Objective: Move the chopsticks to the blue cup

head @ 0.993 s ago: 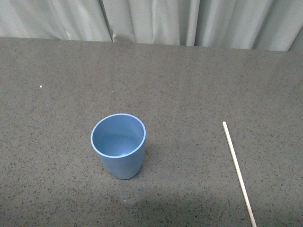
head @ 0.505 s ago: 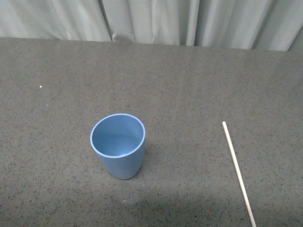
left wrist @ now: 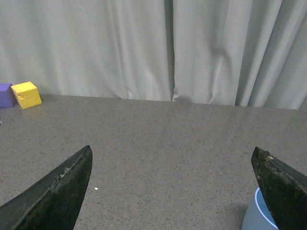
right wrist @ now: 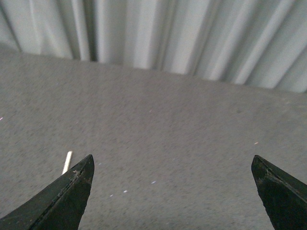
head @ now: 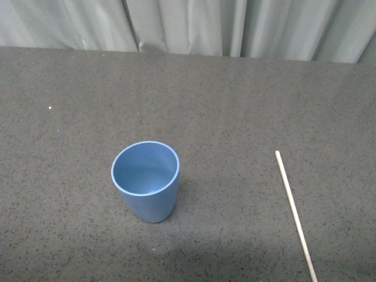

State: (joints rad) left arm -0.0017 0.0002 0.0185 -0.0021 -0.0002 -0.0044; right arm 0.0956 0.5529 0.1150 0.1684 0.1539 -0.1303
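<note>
The blue cup (head: pixel 145 180) stands upright and empty on the dark speckled table (head: pixel 223 100), left of the middle. The chopstick (head: pixel 295 214), a pale thin stick, lies flat on the table at the right, running toward the front edge. Neither arm shows in the front view. In the left wrist view my left gripper (left wrist: pixel 172 158) is open and empty, and the cup's rim (left wrist: pixel 259 216) peeks out beside one fingertip (left wrist: pixel 283 187). In the right wrist view my right gripper (right wrist: pixel 172 165) is open and empty above the table, and the chopstick's end (right wrist: pixel 67 162) shows just beyond one fingertip (right wrist: pixel 72 187).
Grey curtains (head: pixel 194 26) hang behind the table's far edge. A yellow block (left wrist: pixel 27 94) and a purple block (left wrist: pixel 5 95) sit at the far end of the table in the left wrist view.
The cup and the chopstick sit a few pixels further left in the front view than a second ago. No arm has come into that view.
</note>
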